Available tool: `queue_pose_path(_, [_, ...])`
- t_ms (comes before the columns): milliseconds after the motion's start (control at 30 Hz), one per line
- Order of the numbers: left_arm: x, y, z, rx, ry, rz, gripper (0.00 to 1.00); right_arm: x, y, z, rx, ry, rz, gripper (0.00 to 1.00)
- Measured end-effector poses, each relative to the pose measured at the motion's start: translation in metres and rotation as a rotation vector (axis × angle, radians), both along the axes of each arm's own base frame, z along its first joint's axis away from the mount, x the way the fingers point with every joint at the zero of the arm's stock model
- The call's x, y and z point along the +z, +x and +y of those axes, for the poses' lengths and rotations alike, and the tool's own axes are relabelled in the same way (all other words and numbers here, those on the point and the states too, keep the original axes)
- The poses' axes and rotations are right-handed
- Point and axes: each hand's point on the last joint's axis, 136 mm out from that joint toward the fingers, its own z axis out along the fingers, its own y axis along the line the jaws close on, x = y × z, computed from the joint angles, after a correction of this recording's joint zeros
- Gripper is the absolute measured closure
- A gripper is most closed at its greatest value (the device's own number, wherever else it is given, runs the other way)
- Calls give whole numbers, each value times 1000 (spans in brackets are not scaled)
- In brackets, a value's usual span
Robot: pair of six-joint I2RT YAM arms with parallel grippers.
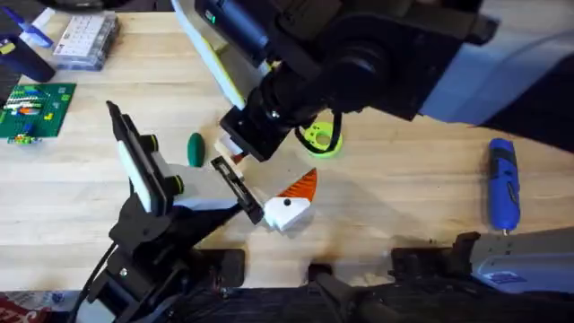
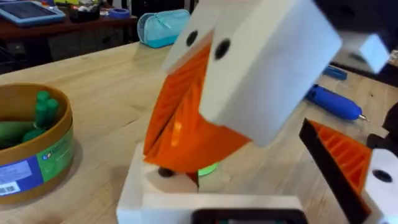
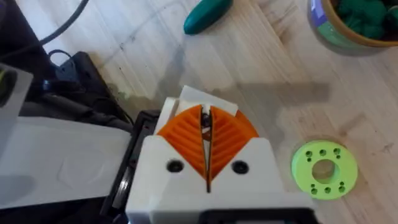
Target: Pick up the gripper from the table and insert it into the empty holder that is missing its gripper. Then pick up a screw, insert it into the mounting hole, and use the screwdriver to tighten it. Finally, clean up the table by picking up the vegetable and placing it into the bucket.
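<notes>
Our right gripper has its orange pads pressed together, a small dark screw visible between them; the vegetable lies beyond.

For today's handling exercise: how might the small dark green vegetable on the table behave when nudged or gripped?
The vegetable is a smooth oval, so it would probably roll or spin when nudged. Its glossy, tapered ends suggest it might slip from a pinch. It looks light.

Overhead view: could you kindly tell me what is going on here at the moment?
The right gripper reaches across the middle, pads pressed together, just beside the end of the black holder on the left arm. A small white piece sits at its tips; whether it is gripped is unclear. The vegetable lies on the table, outside the bucket, and the screwdriver lies untouched at the right.
</notes>
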Motion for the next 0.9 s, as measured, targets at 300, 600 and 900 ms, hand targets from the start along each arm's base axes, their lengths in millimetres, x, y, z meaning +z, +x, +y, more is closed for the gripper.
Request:
queue_pose_path(300, [0,0,0,-1,0,0,10,-1,-1,-1,-2,-8,3,995])
queue_pose_path(600, [0,0,0,-2,-2,4,10,-1,-3,-1,0,-5,15,797])
queue_pose_path(900, [0,0,0,-1,2,-2,10,-2,0,-8,-23,-27,8,415])
